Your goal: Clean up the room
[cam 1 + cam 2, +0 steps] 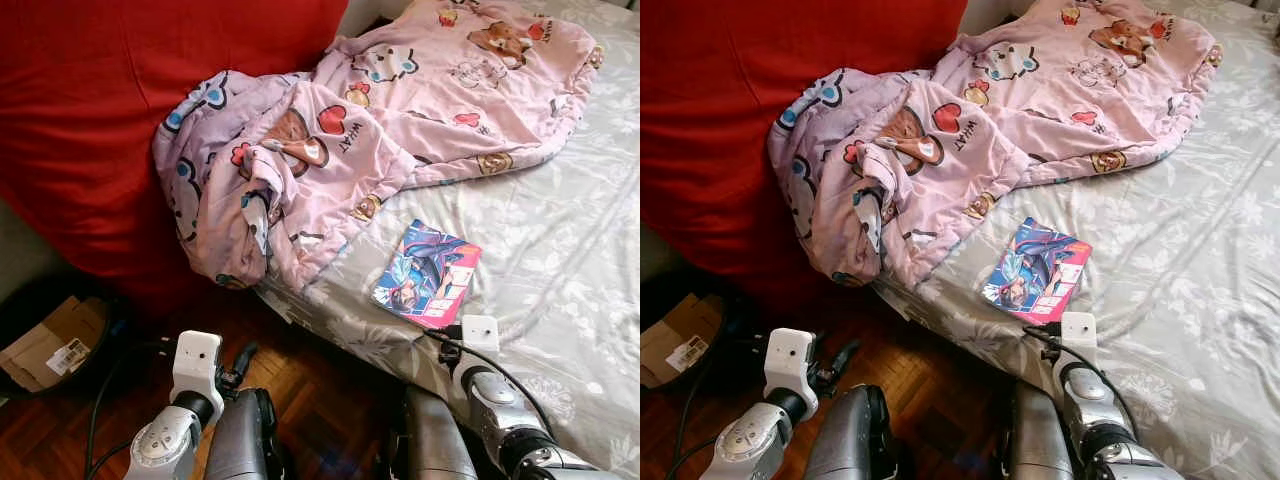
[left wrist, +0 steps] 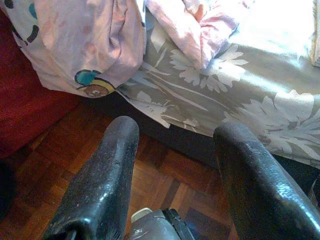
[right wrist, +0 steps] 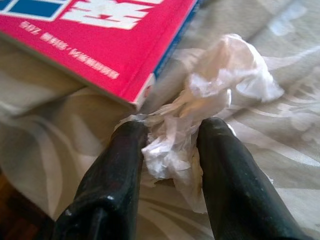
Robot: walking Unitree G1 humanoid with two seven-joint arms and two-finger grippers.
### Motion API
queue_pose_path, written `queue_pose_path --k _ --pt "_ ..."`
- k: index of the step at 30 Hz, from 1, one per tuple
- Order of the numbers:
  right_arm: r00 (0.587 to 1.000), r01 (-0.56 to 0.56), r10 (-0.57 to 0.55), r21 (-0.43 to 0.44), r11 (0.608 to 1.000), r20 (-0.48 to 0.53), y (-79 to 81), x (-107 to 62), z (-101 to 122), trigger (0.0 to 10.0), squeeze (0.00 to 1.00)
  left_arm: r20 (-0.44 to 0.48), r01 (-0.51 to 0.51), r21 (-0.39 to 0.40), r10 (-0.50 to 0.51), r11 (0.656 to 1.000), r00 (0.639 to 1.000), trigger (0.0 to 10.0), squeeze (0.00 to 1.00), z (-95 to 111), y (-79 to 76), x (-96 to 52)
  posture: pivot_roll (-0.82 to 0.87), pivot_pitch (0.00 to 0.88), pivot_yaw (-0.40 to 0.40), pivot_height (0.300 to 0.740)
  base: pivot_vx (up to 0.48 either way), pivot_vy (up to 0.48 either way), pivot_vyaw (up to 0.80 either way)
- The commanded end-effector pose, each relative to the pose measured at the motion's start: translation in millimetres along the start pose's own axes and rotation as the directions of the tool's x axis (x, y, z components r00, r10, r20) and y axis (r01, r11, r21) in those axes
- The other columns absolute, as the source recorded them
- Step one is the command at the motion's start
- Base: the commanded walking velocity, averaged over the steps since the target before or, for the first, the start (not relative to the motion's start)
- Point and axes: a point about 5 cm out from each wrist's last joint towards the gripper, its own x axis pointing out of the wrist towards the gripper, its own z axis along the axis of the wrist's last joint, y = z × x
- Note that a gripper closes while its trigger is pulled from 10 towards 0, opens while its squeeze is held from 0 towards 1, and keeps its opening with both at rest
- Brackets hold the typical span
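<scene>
A crumpled white tissue (image 3: pixel 225 70) lies on the grey floral bed sheet (image 1: pixel 560 250), right beside the corner of a pink-backed comic book (image 3: pixel 100 35). My right gripper (image 3: pixel 172 130) is shut on the tissue's lower part, one black finger on each side. From the head, the right wrist (image 1: pixel 480 340) sits at the bed's near edge just below the comic book (image 1: pixel 428 273), hiding the tissue. My left gripper (image 2: pixel 177 130) is open and holds nothing, low over the wooden floor (image 2: pixel 150 170) beside the bed.
A rumpled pink cartoon blanket (image 1: pixel 400 110) covers the far part of the bed and hangs over its edge. A red cover (image 1: pixel 90 130) drapes at the left. An open cardboard box (image 1: pixel 50 345) sits in a black bin on the parquet floor (image 1: pixel 310 390).
</scene>
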Motion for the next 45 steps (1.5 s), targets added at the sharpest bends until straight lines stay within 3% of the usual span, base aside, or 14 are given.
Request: queue_pose_path --k 1,6,15,28,29,30,31,45 --pt "0.998 -0.034 0.034 -0.015 0.999 -0.046 7.1 -2.0 -12.5 10.0 0.0 -0.026 0.004 0.018 -0.004 1.0 1.0 10.0 0.0 -4.1 1.3 -4.5 0.04 0.242 0.042 0.599 0.0 0.0 0.0" --pt "0.999 -0.022 0.021 -0.023 1.0 -0.049 7.0 -1.8 -12.2 10.0 0.0 -0.027 0.005 0.018 -0.005 1.0 1.0 10.0 0.0 -4.0 1.2 -4.4 0.04 0.242 0.043 0.599 0.0 0.0 0.0" --pt "0.991 0.128 -0.127 0.027 0.991 -0.034 -16.0 -1.7 -7.7 10.0 0.0 -0.031 0.007 0.018 -0.006 1.0 0.999 10.0 0.0 -4.3 0.1 -4.9 0.05 0.246 0.042 0.599 0.0 0.0 0.0" --pt "0.99 0.135 -0.135 0.023 0.991 -0.028 -15.4 -0.7 -3.0 10.0 0.0 -0.036 0.009 0.015 -0.008 1.0 0.999 10.0 0.0 -5.4 -1.2 -6.7 0.05 0.253 0.042 0.599 0.0 0.0 0.0" --pt "0.991 0.134 -0.133 0.022 0.991 -0.028 -14.7 -0.6 -3.1 3.5 0.0 -0.036 0.009 0.015 -0.008 1.0 0.999 10.0 0.0 -5.5 -1.2 -6.8 0.05 0.253 0.042 0.599 0.0 0.0 0.0" --pt "0.991 0.134 -0.133 0.022 0.991 -0.028 -14.7 -0.6 -3.1 3.5 0.0 -0.036 0.009 0.015 -0.008 1.0 0.999 10.0 0.0 -5.5 -1.2 -6.8 0.05 0.253 0.042 0.599 0.0 0.0 0.0" --pt "0.992 0.126 -0.125 0.023 0.992 -0.029 -12.9 -0.7 -3.9 0.0 0.0 -0.037 0.008 0.015 -0.008 1.0 0.999 10.0 0.0 -5.6 -1.2 -7.0 0.05 0.253 0.042 0.599 0.0 0.0 0.0" --pt "0.991 0.124 -0.123 0.023 0.992 -0.045 -11.7 -1.4 -8.1 0.0 0.0 -0.038 0.006 0.015 -0.005 1.0 0.999 10.0 0.0 -6.0 -1.5 -6.5 0.05 0.249 0.04 0.599 0.0 0.0 0.0"
